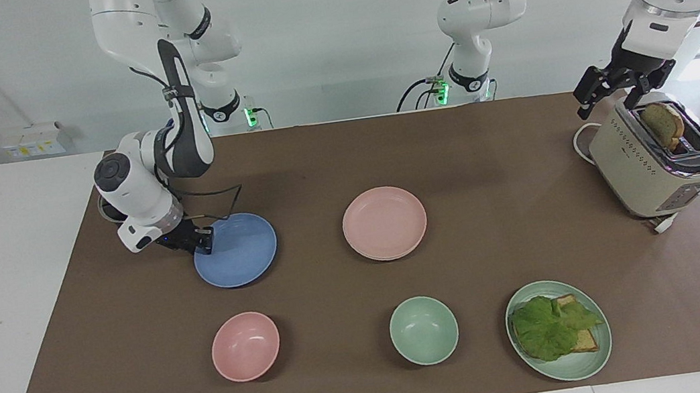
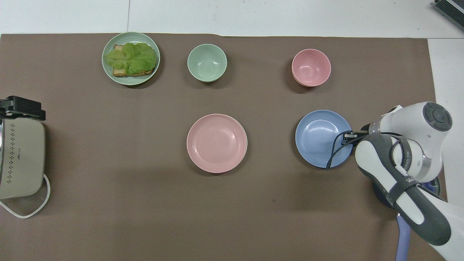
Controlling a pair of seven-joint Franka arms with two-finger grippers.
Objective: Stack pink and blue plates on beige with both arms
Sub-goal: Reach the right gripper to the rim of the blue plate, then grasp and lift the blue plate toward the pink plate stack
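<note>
The blue plate (image 1: 239, 250) (image 2: 320, 139) lies on the brown mat toward the right arm's end of the table. My right gripper (image 1: 202, 241) (image 2: 348, 136) is down at that plate's rim, on the edge toward the right arm's base, closing on it. The pink plate (image 1: 384, 220) (image 2: 216, 143) sits at the mat's middle, and a thin paler edge of the beige plate (image 1: 392, 257) peeks out beneath it. My left gripper (image 1: 622, 94) (image 2: 22, 108) hangs open over the toaster, holding nothing.
A beige toaster (image 1: 655, 173) with a bread slice in its slot stands at the left arm's end. Farther from the robots stand a pink bowl (image 1: 245, 346), a green bowl (image 1: 424, 330) and a green plate (image 1: 565, 367) with lettuce and bread.
</note>
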